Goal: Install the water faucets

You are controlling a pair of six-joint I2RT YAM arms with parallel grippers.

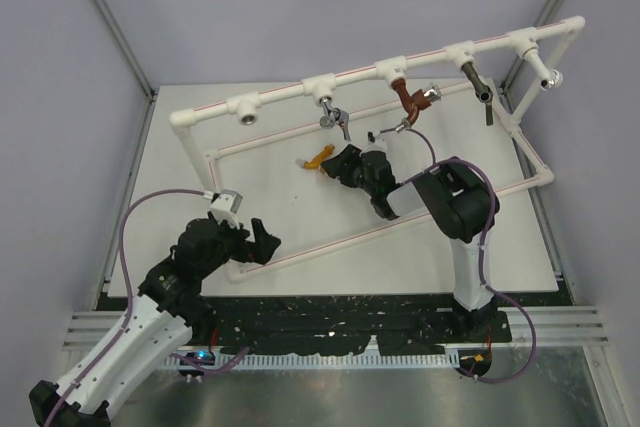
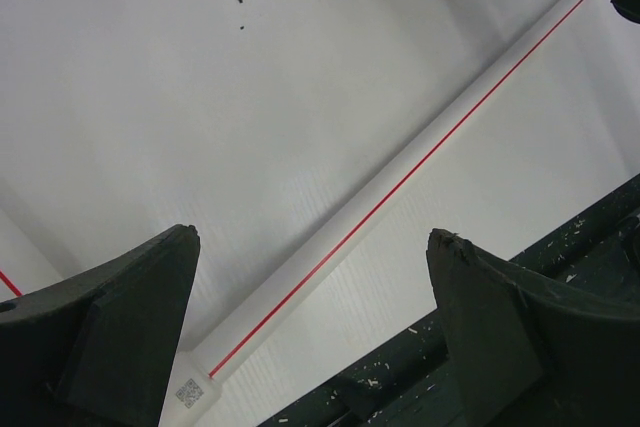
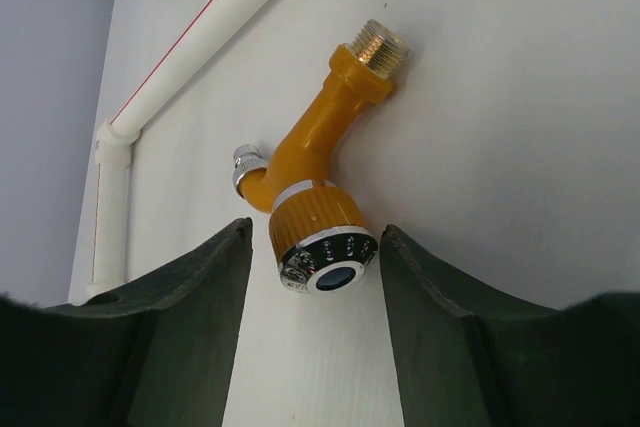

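Observation:
The orange-yellow water faucet [image 3: 315, 137] lies on the white board, its brass thread pointing away and its silver knob with a blue centre [image 3: 328, 265] facing my right wrist camera. In the top view the faucet [image 1: 316, 160] lies just left of my right gripper [image 1: 338, 167]. My right gripper [image 3: 315, 229] is open, with one finger on each side of the knob, close to it but not closed on it. My left gripper [image 2: 312, 235] is open and empty, hovering over the front white pipe [image 2: 400, 182]; it is at the near left in the top view [image 1: 252, 239].
A white pipe frame [image 1: 360, 72] stands over the board. Its top rail carries a reddish-brown tap [image 1: 405, 97], silver taps [image 1: 333, 117] [image 1: 478, 82] [image 1: 550, 77] and an open fitting [image 1: 247, 109]. A black strip [image 2: 560, 267] runs along the near edge.

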